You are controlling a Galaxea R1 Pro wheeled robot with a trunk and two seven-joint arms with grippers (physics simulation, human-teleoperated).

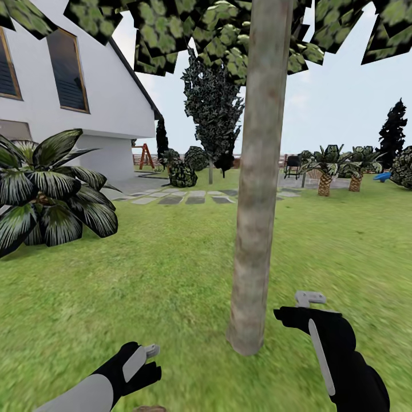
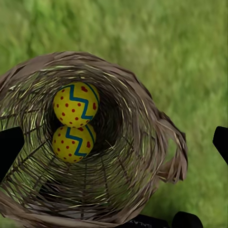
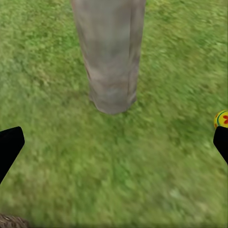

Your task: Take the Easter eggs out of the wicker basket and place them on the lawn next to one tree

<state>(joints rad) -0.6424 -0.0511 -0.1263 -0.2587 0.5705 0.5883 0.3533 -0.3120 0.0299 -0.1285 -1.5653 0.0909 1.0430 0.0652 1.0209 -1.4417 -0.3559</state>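
— Two Easter eggs (image 2: 74,123) down in the wicker basket (image 2: 142,156), touching, one above the other in the left wrist view; basket standing on the lawn (image 2: 180,52).
— And the third?
— Lying on the lawn, glimpsed at the frame edge in the right wrist view as a third egg (image 3: 222,118), not far from the foot of the tree (image 3: 111,57).
— Left gripper (image 2: 114,142)?
— Hanging right over the basket mouth, jaws spread wide, nothing between them.
— Right gripper (image 3: 114,142)?
— Also gaping and empty, pointed at the grass before the trunk.
— From the head?
— Bare grey-brown trunk dead ahead, right gripper just beside its base, left gripper low near a sliver of wicker. White house (image 1: 86,86), palm bush (image 1: 48,189) and stepping stones (image 1: 183,197) beyond.
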